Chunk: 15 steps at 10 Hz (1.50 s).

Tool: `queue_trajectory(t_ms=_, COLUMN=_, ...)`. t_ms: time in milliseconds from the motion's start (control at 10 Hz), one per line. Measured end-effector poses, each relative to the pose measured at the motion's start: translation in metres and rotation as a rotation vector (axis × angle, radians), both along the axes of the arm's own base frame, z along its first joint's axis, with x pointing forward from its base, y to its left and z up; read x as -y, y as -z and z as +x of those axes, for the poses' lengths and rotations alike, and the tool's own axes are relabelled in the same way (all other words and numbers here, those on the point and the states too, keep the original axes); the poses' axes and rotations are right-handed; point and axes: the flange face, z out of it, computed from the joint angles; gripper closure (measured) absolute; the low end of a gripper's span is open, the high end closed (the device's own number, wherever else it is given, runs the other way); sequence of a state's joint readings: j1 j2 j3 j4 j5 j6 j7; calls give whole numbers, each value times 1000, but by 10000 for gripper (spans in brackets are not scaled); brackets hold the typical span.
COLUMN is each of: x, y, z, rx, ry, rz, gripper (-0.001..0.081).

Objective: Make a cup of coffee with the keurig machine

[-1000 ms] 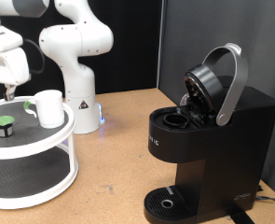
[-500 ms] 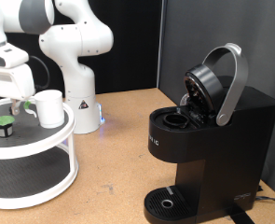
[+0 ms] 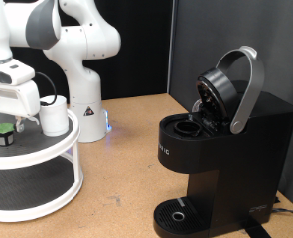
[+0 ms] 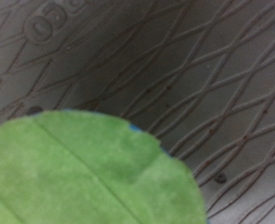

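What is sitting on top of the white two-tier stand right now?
On the stand's top tier sit the white cup and a small black pod with a green top. The claw hangs low between them, hiding part of the tier.

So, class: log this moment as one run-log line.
gripper: above pod, top tier of stand | cup: beside pod | keurig machine: lid open, drip base bare

white jointed Franka arm [image 3: 67,40]: rises from its base in the exterior view's upper left, bends over and reaches down | white boxy two-finger gripper [image 3: 15,121]: low at the exterior view's left edge, fingers pointing downward | finger spacing: not discernible in either view
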<state>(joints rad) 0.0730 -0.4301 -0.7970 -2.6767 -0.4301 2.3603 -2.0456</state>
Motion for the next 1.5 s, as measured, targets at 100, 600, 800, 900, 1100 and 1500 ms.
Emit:
queue_trajectory(t_ms=100, x=0, y=4, z=0, rx=-2, ry=2, rz=-2, gripper=3)
queue_trajectory(t_ms=600, x=1, y=11, z=-1, rx=-21, ry=10, rz=3, gripper=104)
queue_trajectory(t_ms=800, x=1, y=11, z=-1, rx=-20, ry=14, rz=6, gripper=241)
queue_trajectory(t_ms=900, x=2, y=10, z=-1, rx=-18, ry=17, rz=8, gripper=241)
queue_trajectory(t_ms=1100, x=3, y=7, z=0, rx=-17, ry=34, rz=22, gripper=338)
queue_trajectory(t_ms=1500, x=17, y=-35, z=2, rx=-23, ry=66, rz=76, gripper=338)
